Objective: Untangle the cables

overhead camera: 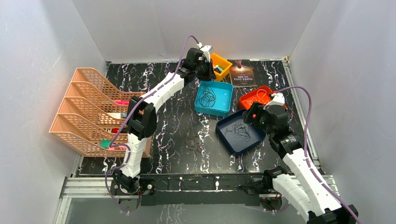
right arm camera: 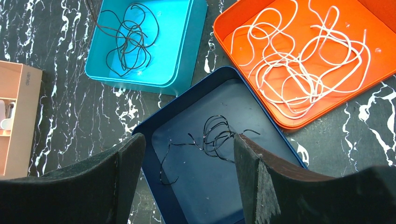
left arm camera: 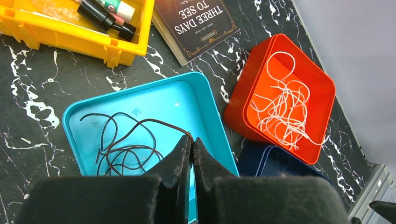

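Cables [overhead camera: 194, 143] not yet separated lay as a small dark clump on the table, near the teal tray [overhead camera: 225, 89] on its near-left side. Over that tray the left gripper [left arm camera: 192, 140] was clenched, with the free end of the brown cable [left arm camera: 126, 151] running into its fingertips, apparently pinched; the rest lay coiled inside. Just right of the teal tray, the right gripper [right arm camera: 187, 140] hung spread wide and empty above the navy tray [right arm camera: 210, 191], which held the black cable [right arm camera: 212, 137]. Further right, the orange tray [right arm camera: 222, 37] held the white cable [right arm camera: 299, 70]. Recommended practice: lower the pinched end well inside the teal tray's walls before releasing, since springy wire would likely flick over the rim.
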Tool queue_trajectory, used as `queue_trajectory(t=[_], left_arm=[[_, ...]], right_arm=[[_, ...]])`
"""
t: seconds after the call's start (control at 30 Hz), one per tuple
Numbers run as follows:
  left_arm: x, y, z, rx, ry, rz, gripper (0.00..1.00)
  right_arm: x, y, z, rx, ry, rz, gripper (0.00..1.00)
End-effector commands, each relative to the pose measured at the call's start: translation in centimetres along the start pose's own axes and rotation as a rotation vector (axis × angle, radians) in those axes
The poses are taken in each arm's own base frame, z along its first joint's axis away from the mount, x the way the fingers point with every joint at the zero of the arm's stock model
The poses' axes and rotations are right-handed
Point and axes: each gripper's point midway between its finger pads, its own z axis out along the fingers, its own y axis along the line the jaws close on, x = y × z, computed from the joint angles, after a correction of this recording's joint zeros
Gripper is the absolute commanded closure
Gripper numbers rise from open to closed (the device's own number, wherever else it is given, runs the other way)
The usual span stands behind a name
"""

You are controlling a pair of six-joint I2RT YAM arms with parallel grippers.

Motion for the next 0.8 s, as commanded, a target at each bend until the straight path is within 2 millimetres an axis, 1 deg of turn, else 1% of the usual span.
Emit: queue_trajectory(t=[0.0,0.27,0.5,0.63,0.7,0.77], left_arm=[[1.4,0.3,0.6,-0.007,0.04,0.019,1.0],[3.6,0.6,1.8,-0.023,0.088,0.036,1.0],[4.9,1.1,2.4,-0.05,0.119,0.059,1.0],[5.3,1.2,2.5,-0.058,0.131,0.068,1.0],[5.0,1.1,2.4,-0.056,0.127,0.069,1.0],[4.5,0.9,2.3,-0.053,0.118,0.076,0.97]], right_arm=[[-1.2,0.4,0.1,-0.014,-0.049,-0.001,0.23],[-1.3,0.3,-0.1,-0.01,-0.054,-0.001,0.22],[-1.2,0.3,0.0,-0.013,-0.054,0.0,0.22],[-1.2,0.3,0.1,-0.013,-0.054,0.001,0.22],[-1.2,0.4,0.1,-0.016,-0.052,0.002,0.22],[-1.2,0.5,0.1,-0.018,-0.052,0.003,0.22]])
